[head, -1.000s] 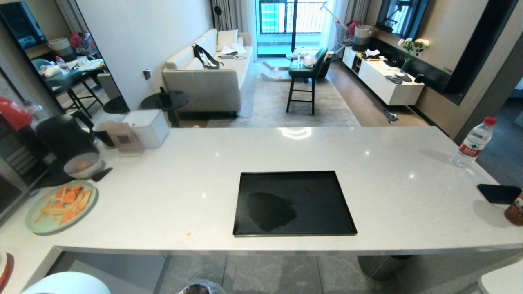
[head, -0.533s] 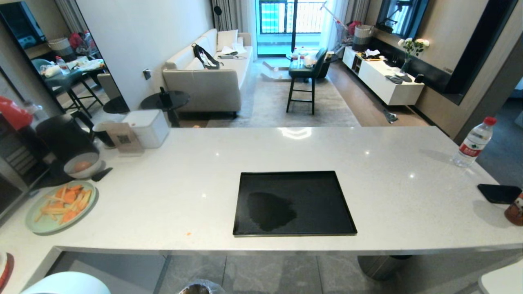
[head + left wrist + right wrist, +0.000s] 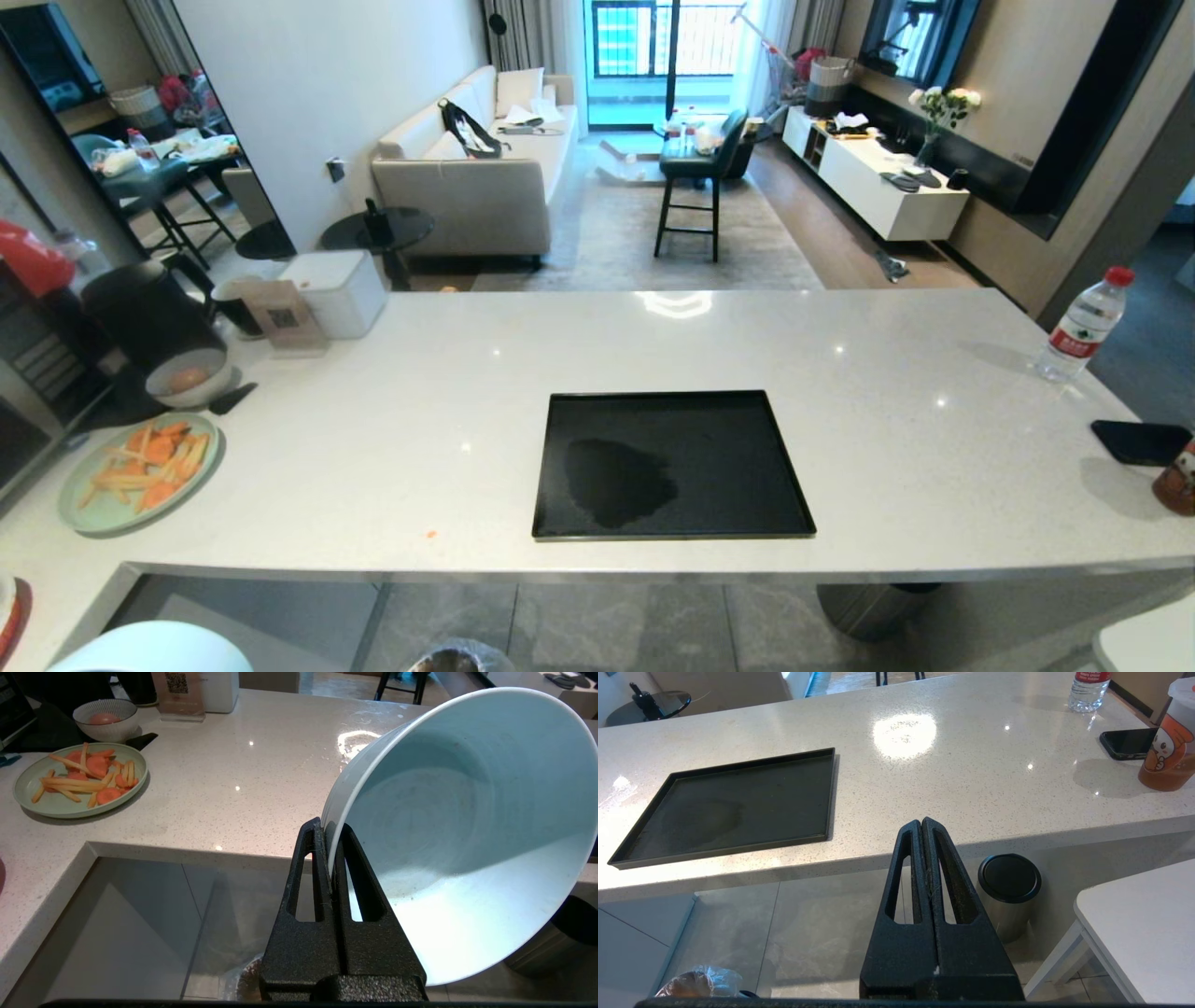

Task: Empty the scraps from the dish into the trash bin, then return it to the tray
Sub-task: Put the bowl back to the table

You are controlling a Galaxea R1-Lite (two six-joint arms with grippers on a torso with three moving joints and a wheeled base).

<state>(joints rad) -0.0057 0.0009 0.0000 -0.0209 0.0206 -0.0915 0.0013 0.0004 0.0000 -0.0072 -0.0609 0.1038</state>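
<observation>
My left gripper (image 3: pixel 329 830) is shut on the rim of the dish (image 3: pixel 467 826), a pale blue-white bowl held tilted on its side off the counter's near edge. Its inside is bare; the scraps are out of view. The dish's edge also shows at the bottom left of the head view (image 3: pixel 154 651). The trash bin (image 3: pixel 456 659), lined with a crinkly clear bag, stands on the floor below the counter edge, partly hidden behind my left fingers (image 3: pixel 303 933). The black tray (image 3: pixel 672 462) lies empty mid-counter. My right gripper (image 3: pixel 921 821) hangs shut and empty, short of the counter.
A pale green plate (image 3: pixel 84 499) of orange and yellow pieces and a grey speckled bowl (image 3: pixel 187 378) sit at the counter's left. An orange crumb (image 3: pixel 430 535) lies near the front edge. A bottle (image 3: pixel 1083 327), phone (image 3: pixel 1141 441) and drink cup (image 3: pixel 1169 756) stand right. A steel cylinder (image 3: pixel 1008 891) stands under the counter.
</observation>
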